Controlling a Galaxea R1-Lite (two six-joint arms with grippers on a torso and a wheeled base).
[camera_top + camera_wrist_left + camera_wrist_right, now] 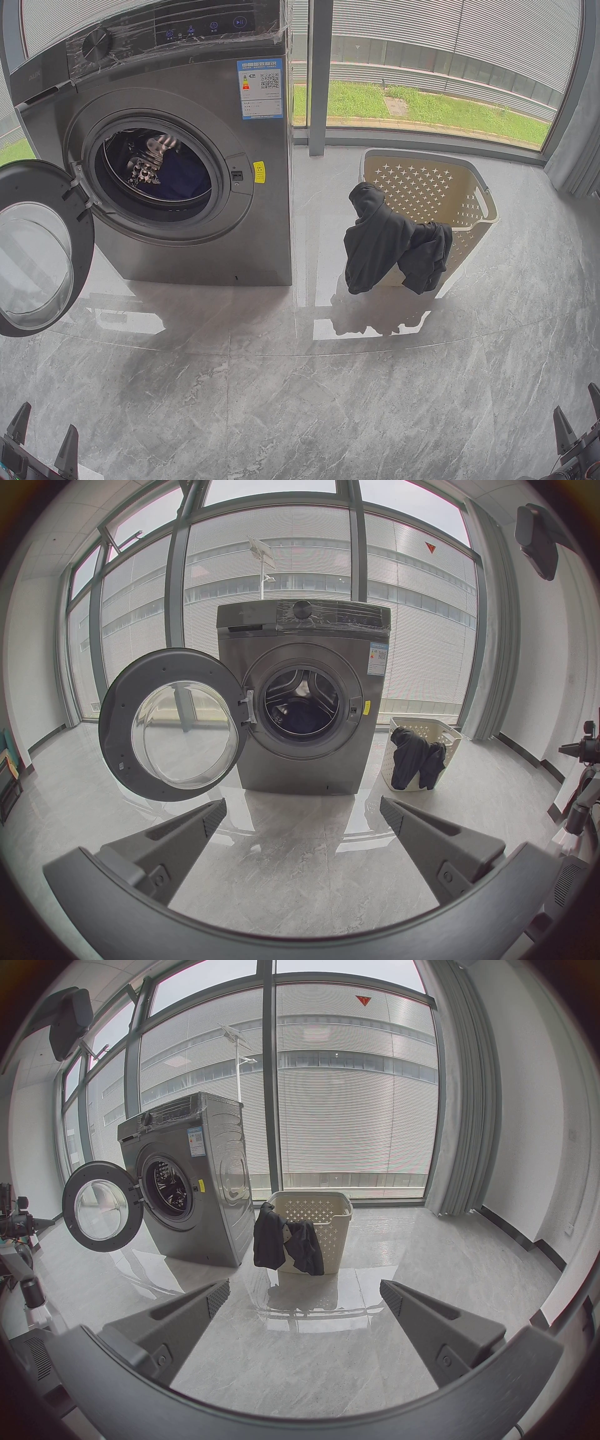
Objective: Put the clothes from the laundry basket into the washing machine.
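Hanging over the front rim of the laundry basket (431, 187), a dark garment (387, 247) drapes down its outer wall. The basket stands beside the washing machine (262, 206), whose door (37, 269) is swung wide, with clothes (169, 175) in the drum. Both the left gripper (47, 417) and the right gripper (575, 398) are spread and empty — well apart from it.
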